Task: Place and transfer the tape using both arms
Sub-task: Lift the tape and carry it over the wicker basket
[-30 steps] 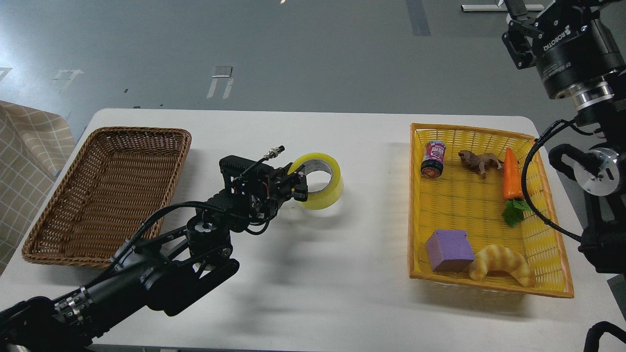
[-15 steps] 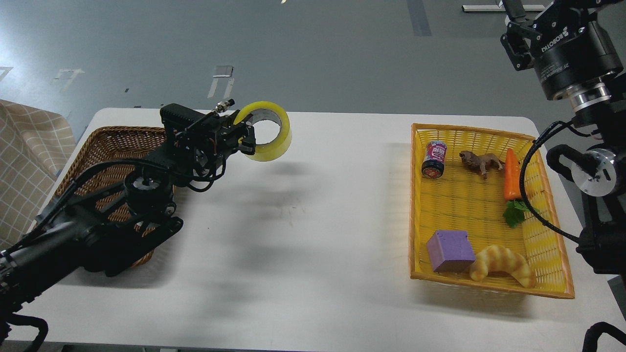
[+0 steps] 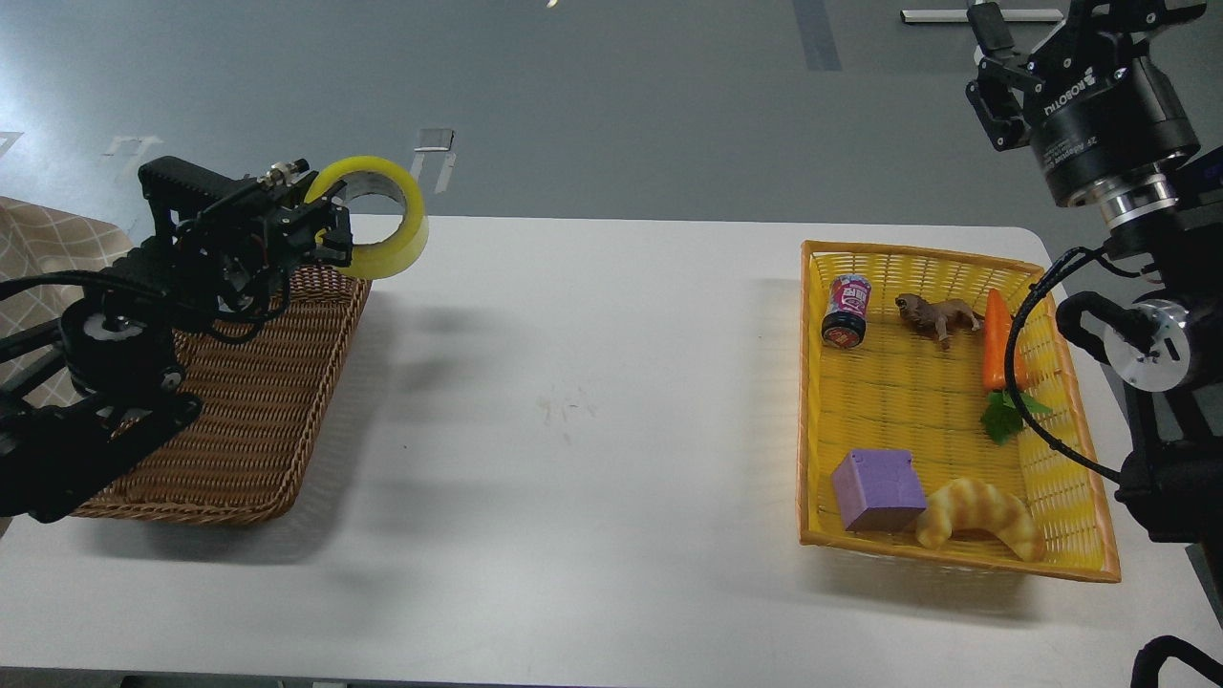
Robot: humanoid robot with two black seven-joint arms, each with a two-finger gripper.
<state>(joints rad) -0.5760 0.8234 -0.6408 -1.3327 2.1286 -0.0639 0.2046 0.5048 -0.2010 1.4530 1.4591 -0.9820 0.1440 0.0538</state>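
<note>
- Grey floor lies behind your white table [image 3: 592, 459], and everything below is placed against the brown wicker basket [image 3: 239, 420] at the table's left end.
- You see the tape [image 3: 382, 234] lifted off the table, hanging over the wicker basket's far right corner, its open core facing roughly toward you.
- Your left gripper [image 3: 330, 239] is clamped on the tape's left wall, one finger inside the ring and one outside; the arm behind it stretches over the wicker basket's left half and hides part of the weave.
- Right of the wicker basket you have a bare stretch of tabletop with a few faint scuff marks near the middle.
- Well to the right of the wicker basket, at the table's other end, sits a yellow basket [image 3: 1070, 478].
- Inside that yellow basket you can pick out a small can [image 3: 847, 311], a brown toy animal [image 3: 938, 315], a carrot [image 3: 998, 344] with green leaves, a purple cube [image 3: 877, 489] and a croissant [image 3: 979, 516] touching the cube's right side.
- Your right gripper [image 3: 994, 57] is raised high, far from the wicker basket, beyond the yellow basket's far right corner; it is seen partly cut by the top edge, so you cannot tell whether its fingers are apart or together.
</note>
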